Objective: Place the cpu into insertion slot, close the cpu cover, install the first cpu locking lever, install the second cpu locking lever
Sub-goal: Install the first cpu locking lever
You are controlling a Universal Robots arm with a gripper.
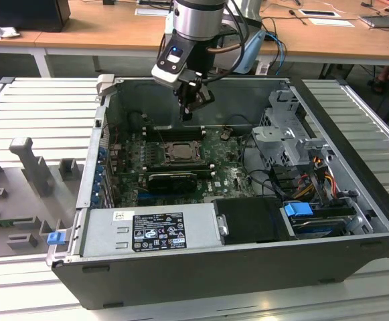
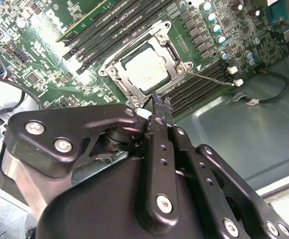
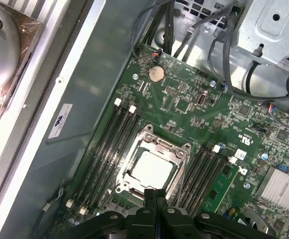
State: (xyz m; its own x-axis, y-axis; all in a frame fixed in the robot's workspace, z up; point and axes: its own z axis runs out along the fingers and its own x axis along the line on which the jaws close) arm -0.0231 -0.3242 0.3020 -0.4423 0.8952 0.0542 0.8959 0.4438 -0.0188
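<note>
The jaws of the gripper (image 3: 155, 195) are pressed tight together and hold nothing. In both wrist views the two black tips meet in one thin line. In the exterior view the gripper (image 1: 189, 110) hangs on the arm inside the open computer case (image 1: 201, 274), up in the air above the green board (image 3: 184, 104), not touching it.

Just past the tips, and lower down, lies the cpu (image 3: 151, 167). It is a pale, flat square, and it sits in the insertion slot (image 1: 164, 152). The cpu cover (image 3: 156, 143), a silver frame, lies flat around the chip, so the chip shows through its square hole. It looks like the chip is in and the cover is down.

In the second wrist view a thin metal lever (image 2: 211, 76) sticks out from one corner of the cover. Its long line runs sideways across the black memory slots (image 2: 199, 87), away from the tips. It looks not yet locked.

The case rests on a ribbed grey surface (image 1: 40, 107).
</note>
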